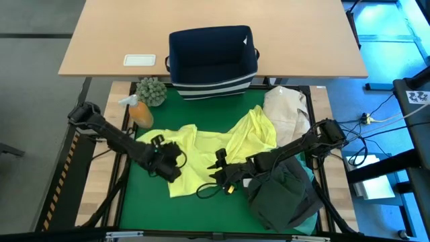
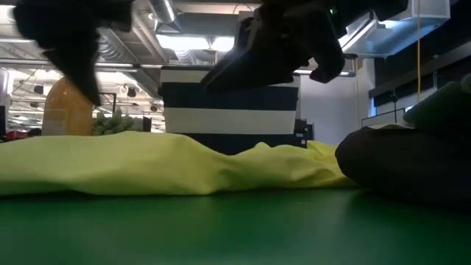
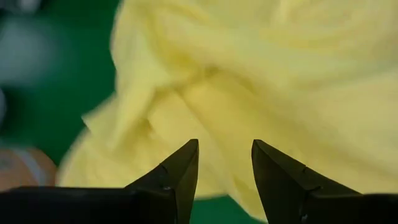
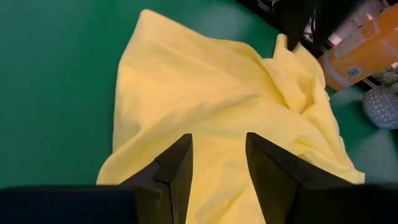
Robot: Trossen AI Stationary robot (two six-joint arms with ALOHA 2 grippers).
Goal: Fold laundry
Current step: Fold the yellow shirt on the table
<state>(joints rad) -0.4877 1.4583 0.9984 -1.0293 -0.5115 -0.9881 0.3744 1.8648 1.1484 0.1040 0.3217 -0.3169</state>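
Observation:
The yellow-green shirt (image 1: 222, 144) lies crumpled and spread on the green mat (image 1: 144, 202), flat along it in the low view (image 2: 147, 165). My left gripper (image 1: 171, 161) hovers open over the shirt's left part, with the cloth (image 3: 280, 74) beyond its fingertips (image 3: 225, 144). My right gripper (image 1: 220, 168) hangs open above the shirt's near middle (image 4: 205, 93); its fingertips (image 4: 219, 138) stand clear of the cloth. A heap of dark garments (image 1: 282, 195) rests on the mat at the near right, with a turquoise edge (image 1: 314, 198) showing beside it.
A navy bin with a striped base (image 1: 213, 60) stands at the mat's far edge. A cream cloth bundle (image 1: 285, 111) lies at the far right. An orange bottle (image 1: 140, 114) and a green ball-shaped thing (image 1: 152, 91) stand at the far left. Bare mat shows at the near left.

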